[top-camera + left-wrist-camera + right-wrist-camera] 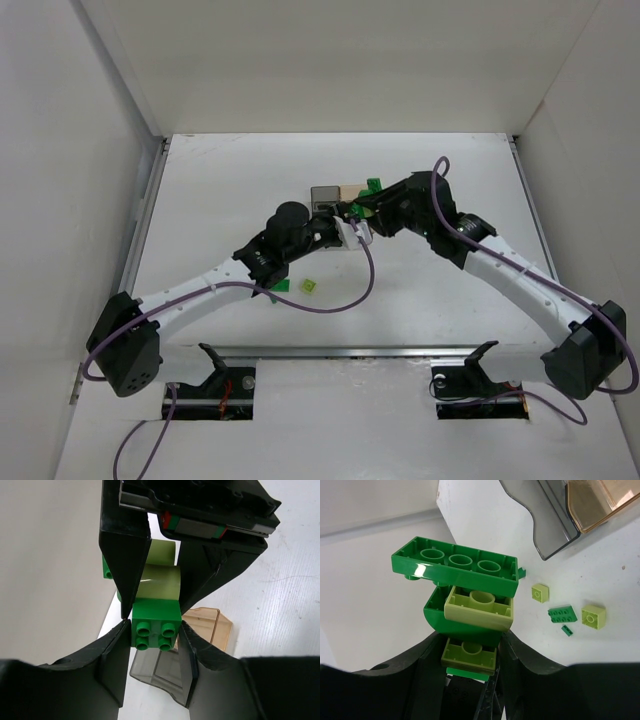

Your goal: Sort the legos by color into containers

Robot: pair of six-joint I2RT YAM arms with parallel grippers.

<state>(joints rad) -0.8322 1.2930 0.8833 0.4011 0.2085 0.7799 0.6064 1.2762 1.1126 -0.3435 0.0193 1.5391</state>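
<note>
Black fingers (112, 655) of the left gripper (155, 630) fill the bottom of its wrist view. They press against two opposite sides of a dark green brick (155, 622) with four studs, so this pincer is clamped on that brick. The brick forms one end of a stack of legos (470, 600) held up between the two arms. From the opposite side the right gripper (470, 652) grips the same stack, its fingers squeezing a lime brick (469, 654). In the right wrist view the stack runs on from that lime brick to a curved dark green piece (434, 617), then a second lime brick (480, 607). A long dark green brick (455, 565) sits askew at the far end. Just beyond the stack in the left wrist view stand the two joined containers, the grey bin (160, 672) and the tan bin (210, 625), on the white table (450, 160). Whether either bin holds anything cannot be told. Loose legos lie on the table near the bins: a lime square (594, 616), a smaller lime square (540, 592), a dark green plate (563, 614) and a tiny dark green piece (567, 630). From above, both grippers meet right over the bins, near the middle of the table.
</note>
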